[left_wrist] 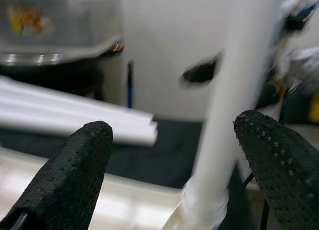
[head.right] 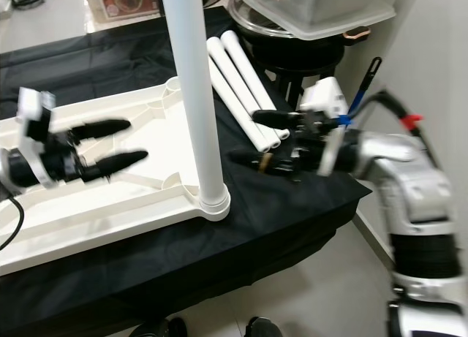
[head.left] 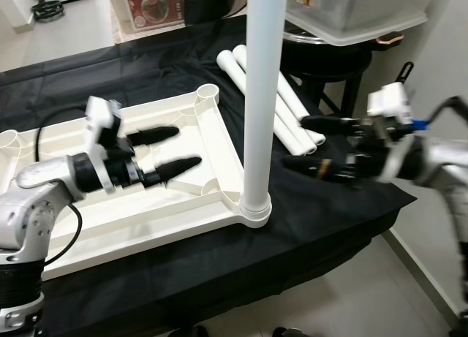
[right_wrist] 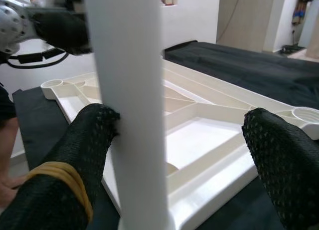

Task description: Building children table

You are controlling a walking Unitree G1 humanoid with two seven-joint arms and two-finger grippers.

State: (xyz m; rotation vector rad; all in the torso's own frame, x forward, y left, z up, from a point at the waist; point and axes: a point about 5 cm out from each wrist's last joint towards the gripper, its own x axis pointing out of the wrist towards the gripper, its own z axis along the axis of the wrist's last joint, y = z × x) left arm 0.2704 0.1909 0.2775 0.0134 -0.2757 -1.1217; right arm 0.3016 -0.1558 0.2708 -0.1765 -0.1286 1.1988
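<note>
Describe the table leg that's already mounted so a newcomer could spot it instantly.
On the black-draped surface lies an upturned white tabletop. At its corner nearest the right gripper, a white leg stands upright in its socket. The other white legs lie flat in a bundle on the cloth behind it; it is the one standing.

Bright, even indoor light; wrist views blurred.

Black cloth (head.left: 146, 52) draped over work surface. Pale glossy floor (head.left: 344, 300) below, white wall (head.right: 431, 52) on right. Clear plastic tub (head.left: 358, 12) on dark round stand (head.left: 329, 63) behind.
</note>
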